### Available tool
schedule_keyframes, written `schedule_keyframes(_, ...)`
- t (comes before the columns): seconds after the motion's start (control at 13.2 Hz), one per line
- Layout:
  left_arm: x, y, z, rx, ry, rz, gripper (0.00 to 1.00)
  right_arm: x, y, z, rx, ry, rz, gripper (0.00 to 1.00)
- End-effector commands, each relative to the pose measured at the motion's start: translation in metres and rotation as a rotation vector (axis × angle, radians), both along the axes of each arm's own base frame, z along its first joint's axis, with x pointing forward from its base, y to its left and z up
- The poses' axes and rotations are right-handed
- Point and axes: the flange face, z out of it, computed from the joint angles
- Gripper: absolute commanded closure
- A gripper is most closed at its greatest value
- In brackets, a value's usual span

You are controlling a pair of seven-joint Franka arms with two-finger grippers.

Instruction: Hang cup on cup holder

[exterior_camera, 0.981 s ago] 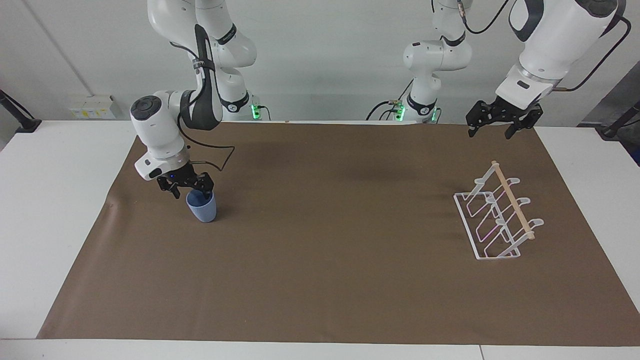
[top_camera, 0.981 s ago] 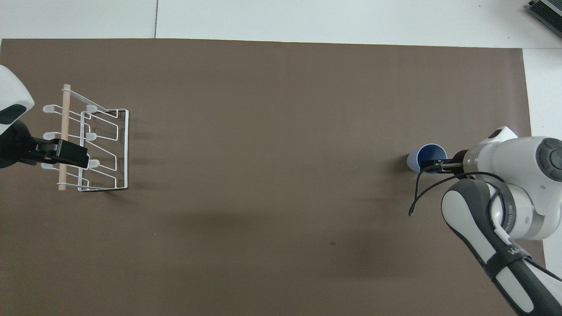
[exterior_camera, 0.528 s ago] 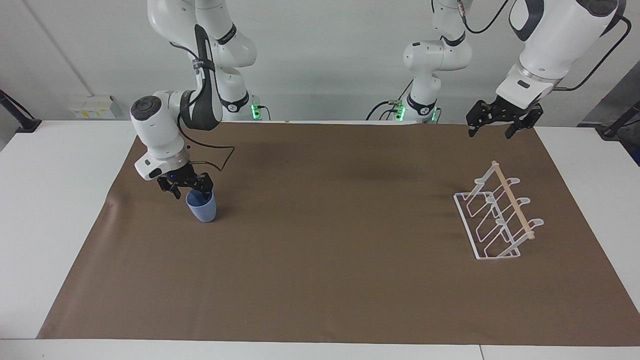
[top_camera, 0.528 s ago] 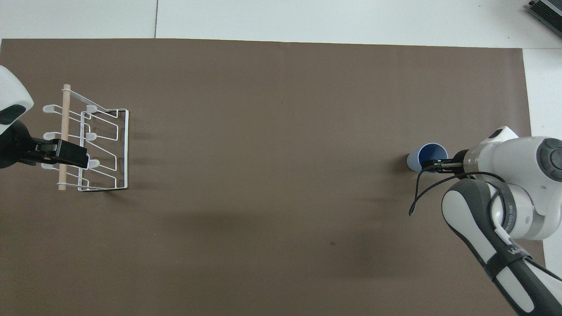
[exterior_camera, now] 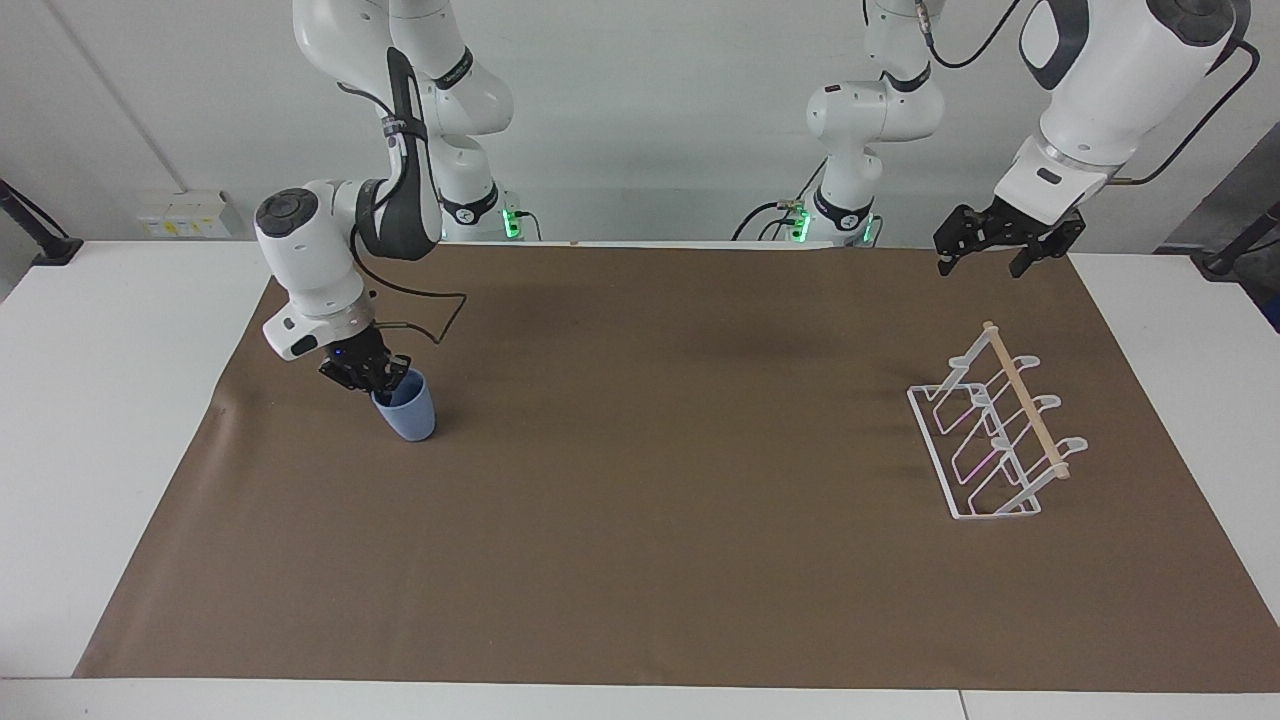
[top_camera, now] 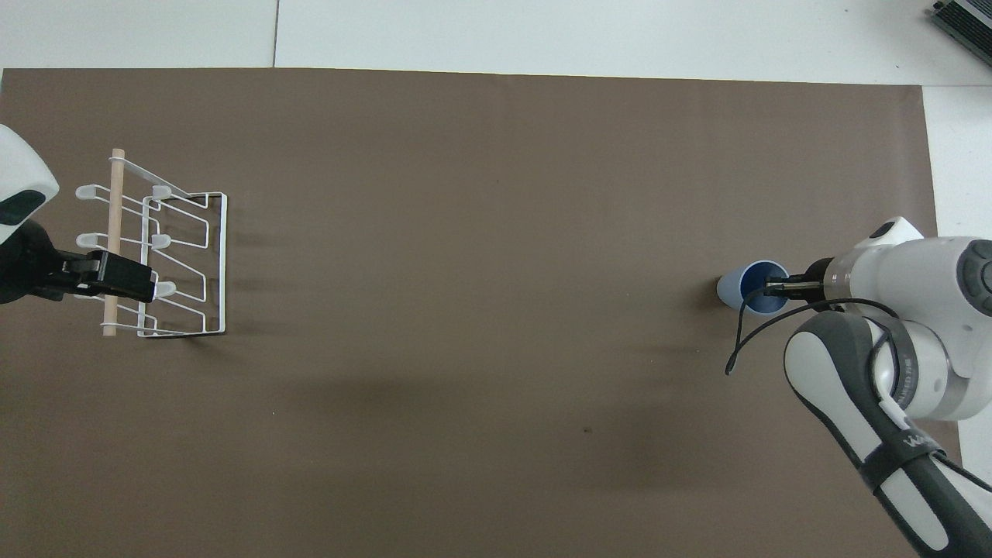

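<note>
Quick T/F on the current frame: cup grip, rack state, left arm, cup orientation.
1. The right gripper has its jaws shut on the rim of the cup. True.
2. A cup already hangs on the cup holder. False: its prongs are bare.
3. The left gripper holds the cup holder's dowel. False: it waits in the air, jaws open and empty.
4. The cup is mouth-up, at the right arm's end of the brown mat. True.
5. The cup touches the cup holder. False: they sit at separate ends of the mat.
</note>
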Motion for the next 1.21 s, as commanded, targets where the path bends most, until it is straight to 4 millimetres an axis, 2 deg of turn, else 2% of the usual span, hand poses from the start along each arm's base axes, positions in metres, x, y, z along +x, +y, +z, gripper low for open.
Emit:
schedule_keyframes(0.0, -0.011, 0.003, 0.000, -0.006, -0.014, 0.018, 0.00, 0.005, -0.007, -0.001, 0.009, -0.007, -0.004, 1.00)
schedule_keyframes(0.23, -0.011, 0.003, -0.001, -0.005, -0.011, 0.018, 0.00, 0.010, -0.009, 0.005, 0.011, -0.013, -0.009, 1.00)
schedule_keyframes(0.68, -0.011, 0.003, -0.001, -0.005, -0.013, 0.019, 0.00, 0.037, 0.008, 0.063, 0.092, 0.010, -0.013, 1.00)
schedule_keyframes(0.83, -0.011, 0.003, -0.001, -0.005, -0.013, 0.023, 0.00, 0.045, 0.019, 0.085, 0.146, 0.029, -0.017, 1.00)
schedule_keyframes(1.06, -0.011, 0.002, -0.001, -0.005, -0.013, 0.021, 0.00, 0.054, 0.037, 0.108, 0.335, 0.032, -0.070, 1.00)
schedule_keyframes(1.13, -0.011, 0.001, -0.001, -0.005, -0.013, 0.019, 0.00, 0.056, 0.054, 0.114, 0.393, 0.023, -0.064, 1.00)
